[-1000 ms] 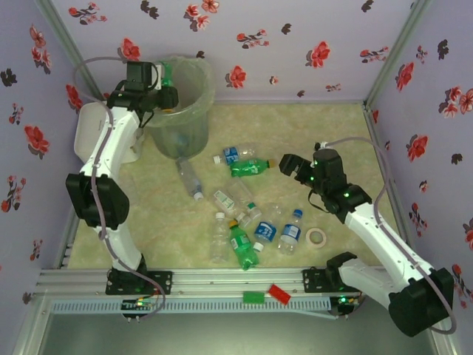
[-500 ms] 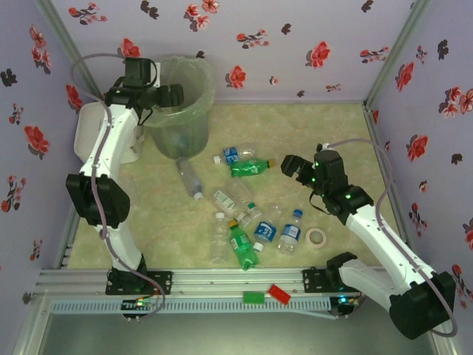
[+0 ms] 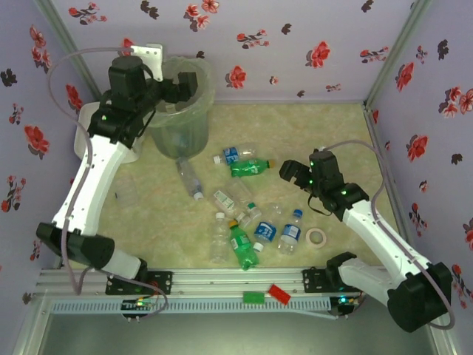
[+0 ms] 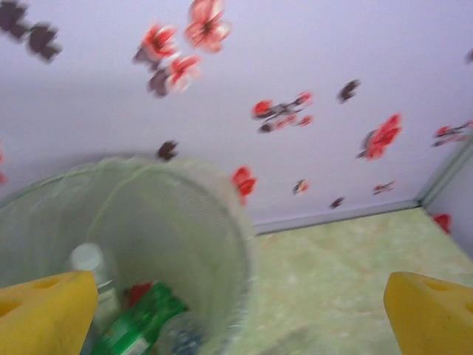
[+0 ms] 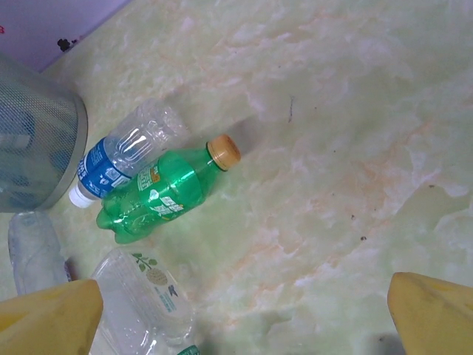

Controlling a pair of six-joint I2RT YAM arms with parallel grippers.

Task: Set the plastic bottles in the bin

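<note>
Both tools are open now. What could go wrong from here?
1. The left tool hangs open over the rim of the tall round grey-green bin. When it pulls back, it may knock the rim and tip the bin.
2. The right tool is open near the green plastic bottle with the orange cap, which lies close beside a clear blue-labelled bottle. A grasp may make it roll, or pinch both.

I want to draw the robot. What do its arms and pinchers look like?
Each arm has long white links with chunky black joints: left arm, right arm. A thin grey cable loops along each. The left gripper and right gripper are black, with yellow fingertips. Tiny green lights glow on the right arm.
</note>
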